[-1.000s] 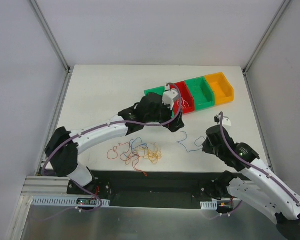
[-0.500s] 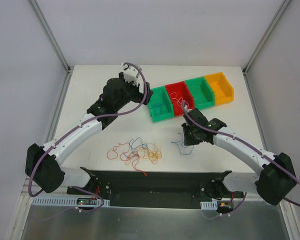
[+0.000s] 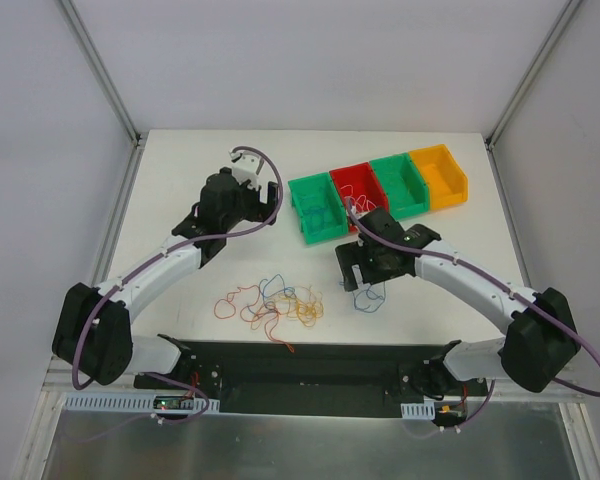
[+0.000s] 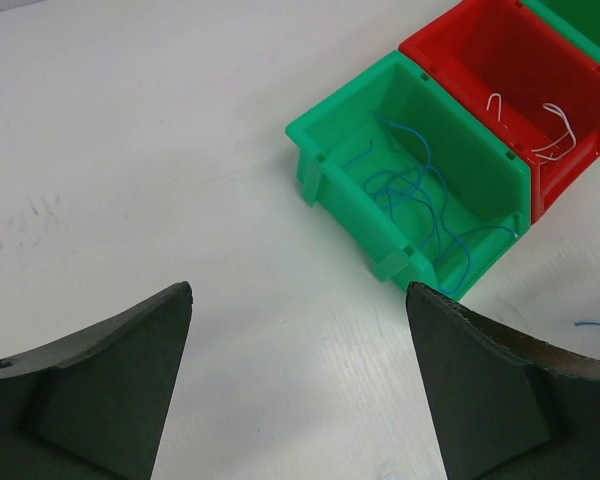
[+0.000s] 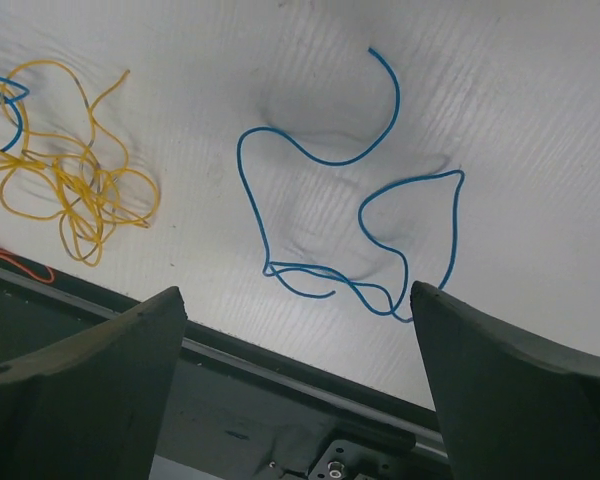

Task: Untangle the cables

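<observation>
**Thin strand, easy miss**

Your right pincer has swung in over the near edge of the counter and sprung wide open, empty. Your left pincer has backed off the green bin, also open and empty. The blue cable lies flat under the right pincer, with the yellow tangle off to one side. Descend off-centre and you may pinch nothing, or snag yellow loops.

Both the left arm and right arm wear white shells over their links, with bulky black housings at the joints. A thick purple cable trails along each (looping free at the left wrist). The left gripper and right gripper end in matte, dark wedge-shaped fingers.
</observation>
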